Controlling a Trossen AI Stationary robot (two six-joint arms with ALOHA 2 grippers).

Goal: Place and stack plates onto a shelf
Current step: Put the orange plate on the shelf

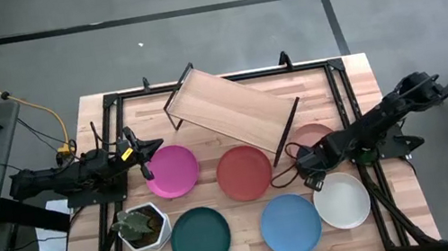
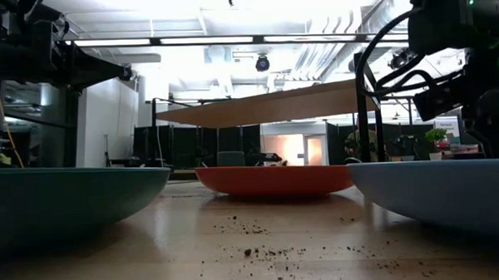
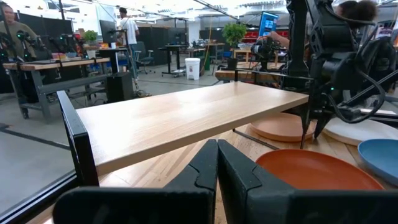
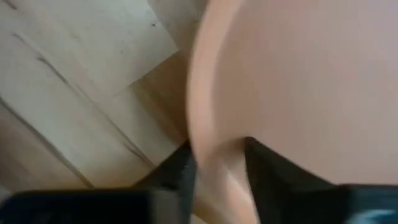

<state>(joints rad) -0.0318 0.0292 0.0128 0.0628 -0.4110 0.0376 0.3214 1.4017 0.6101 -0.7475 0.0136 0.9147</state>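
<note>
Right at the right claw [image 4: 217, 171], the peach plate's [image 4: 298, 81] rim sits between its two fingers, so it looks pinched but not lifted. Beyond it the shelf [image 1: 235, 112] is bare. All six plates are on the table, so nothing is stacked. Far across, the left claw [image 1: 145, 157], closed and empty, waits by the magenta plate [image 1: 172, 171].
</note>
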